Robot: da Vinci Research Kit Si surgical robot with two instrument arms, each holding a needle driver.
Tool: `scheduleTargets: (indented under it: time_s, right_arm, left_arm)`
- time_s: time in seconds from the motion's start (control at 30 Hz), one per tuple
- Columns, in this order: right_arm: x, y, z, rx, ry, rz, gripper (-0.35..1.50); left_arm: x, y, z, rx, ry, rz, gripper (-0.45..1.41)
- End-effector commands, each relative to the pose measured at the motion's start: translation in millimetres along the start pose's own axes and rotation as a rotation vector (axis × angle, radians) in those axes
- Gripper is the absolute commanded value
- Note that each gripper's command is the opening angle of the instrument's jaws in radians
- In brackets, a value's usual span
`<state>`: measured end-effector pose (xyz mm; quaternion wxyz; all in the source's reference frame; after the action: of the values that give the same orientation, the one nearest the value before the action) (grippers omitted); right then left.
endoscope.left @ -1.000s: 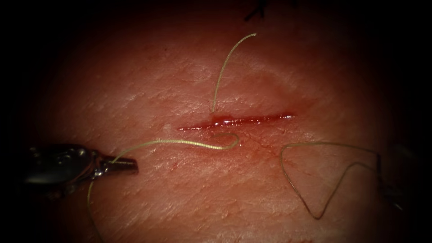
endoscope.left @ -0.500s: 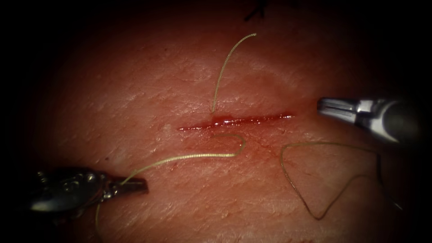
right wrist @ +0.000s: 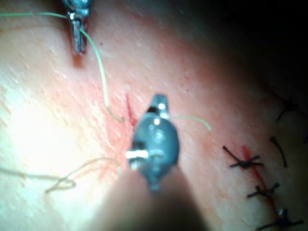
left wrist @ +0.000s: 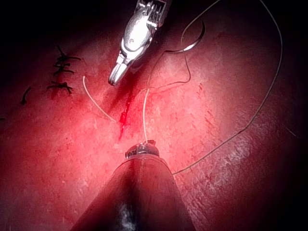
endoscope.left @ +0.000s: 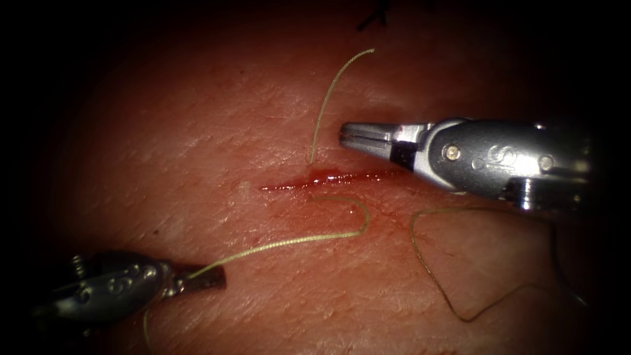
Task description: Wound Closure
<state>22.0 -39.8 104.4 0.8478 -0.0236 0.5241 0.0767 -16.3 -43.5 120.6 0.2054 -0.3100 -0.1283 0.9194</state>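
The cut [endoscope.left: 328, 178] runs across the tissue [endoscope.left: 217, 118], wet with red fluid. My left tool [endoscope.left: 217, 279] sits low at the left, shut on the pale thread [endoscope.left: 289, 242], which hooks round just below the cut. A free thread tail [endoscope.left: 328, 98] rises from the tissue just above the cut. My right tool [endoscope.left: 345, 133] reaches in from the right above the cut, shut and holding nothing, its tip close to that tail. The curved needle [left wrist: 196, 41] lies loose on the tissue beyond the right tool [left wrist: 115, 77]; neither tool holds it.
A slack loop of thread [endoscope.left: 460, 314] lies on the tissue at the lower right of the cut. Dark older stitches [right wrist: 245, 163] close another stretch of the wound beyond the right tool [right wrist: 159, 102].
My right tool came in from the right and moved left over the cut's right end towards the tail. My left tool slid down and right with the thread, shifting its hook rightward.
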Motion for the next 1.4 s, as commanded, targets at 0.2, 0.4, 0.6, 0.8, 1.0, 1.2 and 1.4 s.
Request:
scheduleTargets:
  time_s: [0.2, 0.4, 0.6, 0.8, 1.0, 1.2, 1.4]
  right_arm:
    - [-1.5, -1.7, 4.7, 0.041, 0.001, -0.036, -0.35]
    - [-3.4, -2.7, 5.6, 0.079, 0.001, -0.017, -0.35]
    - [-4.3, -4.0, 5.7, 0.126, 0.019, 0.000, -0.35]
    - [-4.1, -4.6, 5.2, 0.175, 0.073, 0.023, -0.35]
    - [-4.2, -4.6, 3.9, 0.224, 0.153, 0.064, -0.35]
    - [-4.0, -5.1, 4.1, 0.245, 0.207, 0.091, -0.35]
    - [-3.5, -6.0, 4.8, 0.249, 0.256, 0.116, -0.35]
  left_arm:
    - [1.5, -1.0, -0.1, 0.045, -0.025, 0.051, -0.45]
    - [3.9, -3.3, -1.3, 0.084, -0.015, 0.114, -0.45]
    - [6.4, -6.5, 0.3, 0.099, -0.003, 0.099, -0.45]
    - [6.1, -8.4, 5.2, 0.088, -0.004, 0.110, -0.45]
    - [4.1, -8.9, 8.3, 0.056, -0.035, 0.125, -0.45]
    - [4.1, -8.5, 9.2, 0.036, -0.028, 0.126, -0.45]
    - [4.7, -8.2, 9.6, 0.029, -0.028, 0.123, -0.45]
